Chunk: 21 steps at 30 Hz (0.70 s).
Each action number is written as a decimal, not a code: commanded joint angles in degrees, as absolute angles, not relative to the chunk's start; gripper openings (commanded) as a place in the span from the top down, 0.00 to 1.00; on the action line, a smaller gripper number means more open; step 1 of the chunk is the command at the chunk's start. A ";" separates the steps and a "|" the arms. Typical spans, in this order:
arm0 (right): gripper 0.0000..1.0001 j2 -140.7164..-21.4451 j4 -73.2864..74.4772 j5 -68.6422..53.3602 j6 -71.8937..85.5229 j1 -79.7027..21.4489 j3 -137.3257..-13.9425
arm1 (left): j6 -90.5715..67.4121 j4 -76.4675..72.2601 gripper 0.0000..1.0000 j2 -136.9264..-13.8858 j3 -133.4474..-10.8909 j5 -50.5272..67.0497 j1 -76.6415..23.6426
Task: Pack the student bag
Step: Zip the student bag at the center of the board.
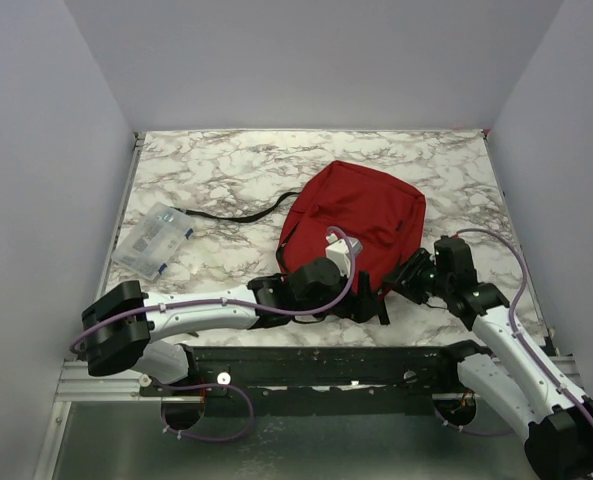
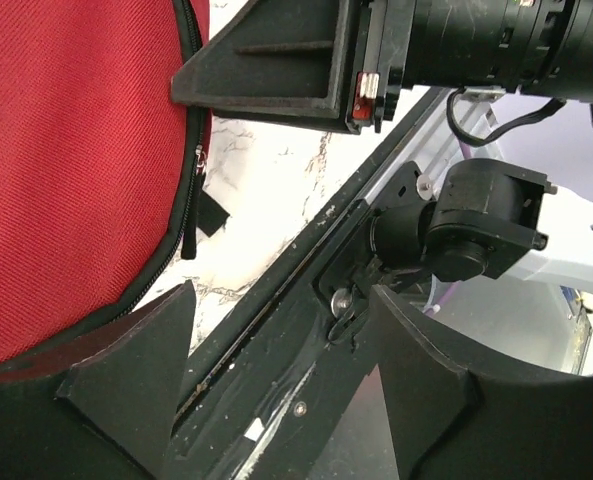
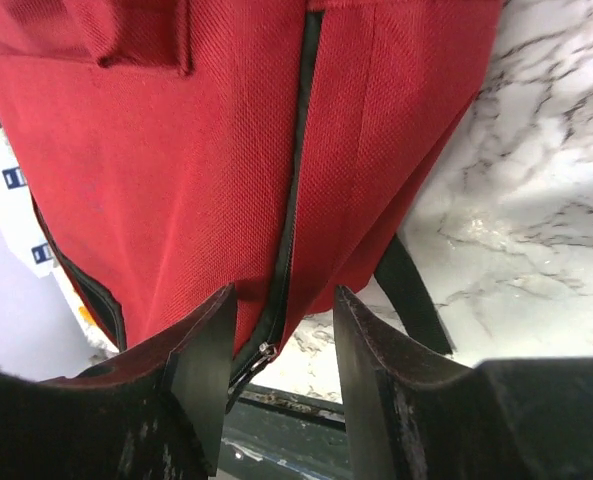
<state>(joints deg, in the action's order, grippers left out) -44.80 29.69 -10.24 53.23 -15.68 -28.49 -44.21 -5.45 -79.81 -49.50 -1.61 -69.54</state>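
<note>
Currently the student bag (image 1: 361, 215) lies flat on the marble table (image 1: 226, 170), right of centre, close to the arms. The right gripper (image 3: 284, 300) has its fingers apart, straddling the zipper pull (image 3: 266, 350) without clamping it. The left gripper (image 2: 279, 295) is likewise apart and empty beside the bag's rim. We judge the risk is that, with nothing pinning the soft bag, a tug drags fabric rather than opening the zip.

One dark-red student bag (image 1: 361, 215), one clear plastic case (image 1: 153, 240), two tools, the left tool (image 2: 281, 310) and the right tool (image 3: 284, 300)
</note>
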 commanded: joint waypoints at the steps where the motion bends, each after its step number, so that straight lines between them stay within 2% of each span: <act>1: 0.52 -43.64 20.24 -16.43 57.20 -15.65 -24.33 | -44.22 -6.51 0.26 -80.88 -50.13 -4.80 -70.10; 4: 0.54 -43.82 18.59 -15.79 58.41 -15.68 -23.31 | -43.80 -6.50 0.25 -82.00 -50.09 -5.39 -70.21; 6: 0.59 -44.16 17.56 -15.53 58.83 -15.70 -23.12 | -43.43 -6.59 0.27 -83.01 -50.36 -5.95 -70.36; 13: 0.94 -45.26 17.02 -16.79 59.15 -15.71 -24.00 | -43.42 -6.50 0.35 -87.00 -51.49 -6.06 -70.35; 21: 0.96 -43.12 17.92 -16.53 59.24 -15.71 -24.43 | -42.01 -5.24 0.36 -90.01 -54.39 -7.05 -70.21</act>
